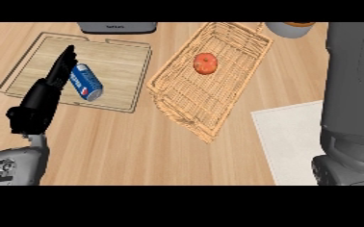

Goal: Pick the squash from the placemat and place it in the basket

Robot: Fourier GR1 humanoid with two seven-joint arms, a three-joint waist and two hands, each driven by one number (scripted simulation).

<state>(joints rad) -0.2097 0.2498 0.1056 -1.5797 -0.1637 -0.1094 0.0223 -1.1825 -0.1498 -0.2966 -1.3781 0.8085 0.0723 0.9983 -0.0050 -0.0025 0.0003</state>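
Head view: the squash (205,63), a small round orange-red thing, already lies inside the wicker basket (186,107), toward the basket's far end, near the surface's (142,144) far edge. The placemat (295,139), pale and white-grey, sits at the surface's right edge near the front, with nothing visible on its bare part; a big grey forearm (344,101) covers its right side. The right hand is not seen, hidden or out of frame, so I cannot tell its state.

Left hand (43,101) is at the left edge, fingers straight and pointing away, holding nothing, resting over the near-left part of a wooden cutting board (117,53).

Handling judgement: the squash looks small, light, rigid and smooth-skinned, likely to roll; best taken round its widest middle from above, fingers on opposite sides. Not fragile. The basket weave looks stiff with open gaps.

Labels: a blue can (86,82) lies on its side on the board, just beside the left hand's fingers, with a red-white-blue wrap; lettering too small to read. A grey appliance (117,27) at the far edge has a dark mark, unreadable. A pale cup-like item (290,29) sits at the far right, no writing.
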